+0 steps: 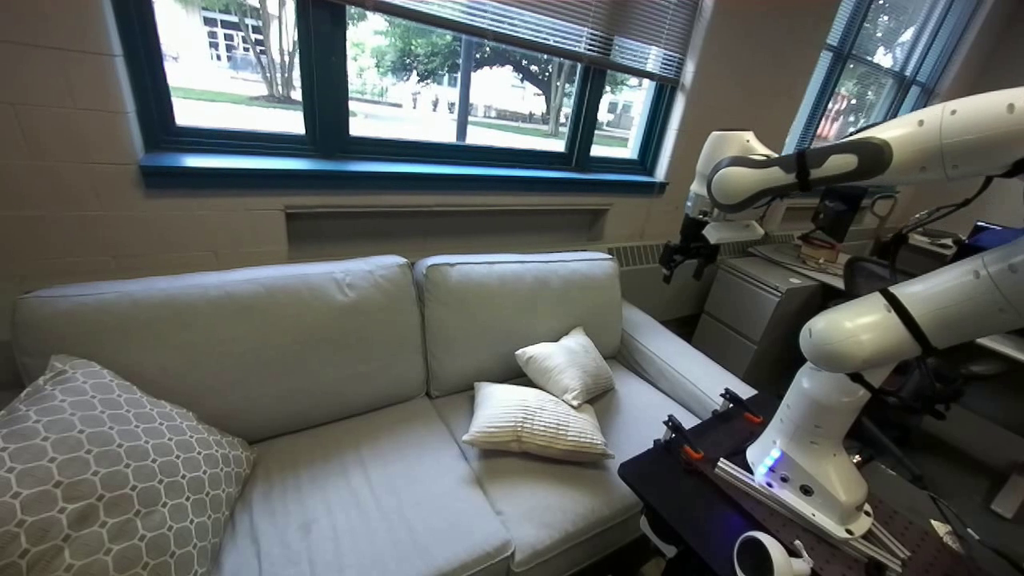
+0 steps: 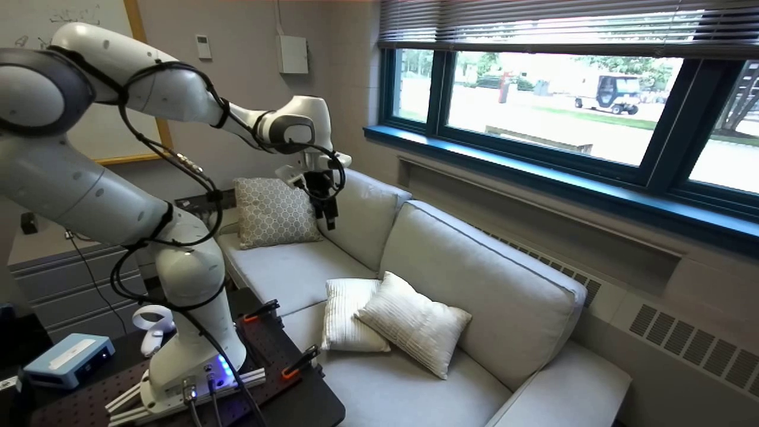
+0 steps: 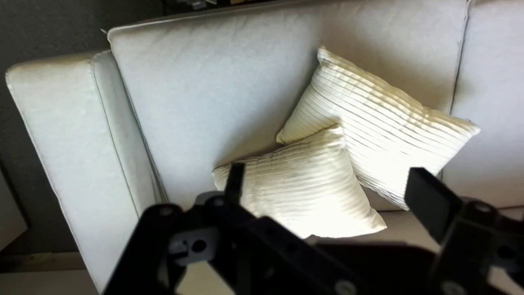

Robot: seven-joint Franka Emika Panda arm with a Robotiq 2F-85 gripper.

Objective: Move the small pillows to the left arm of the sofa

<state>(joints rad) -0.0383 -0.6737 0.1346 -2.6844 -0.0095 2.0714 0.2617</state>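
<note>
"small pillows, wrist view: how advanced is the transfer?"

"foreground, the gripper, spread wide, holding nothing; below it, both pillows, overlapping on the sofa seat."

"and the destination?"

"farther aside, the presumed left arm, bearing neither; by this reading, nothing is done, and both placements remain."

Wrist view: one small pillow partly behind blurry end effector.
</note>
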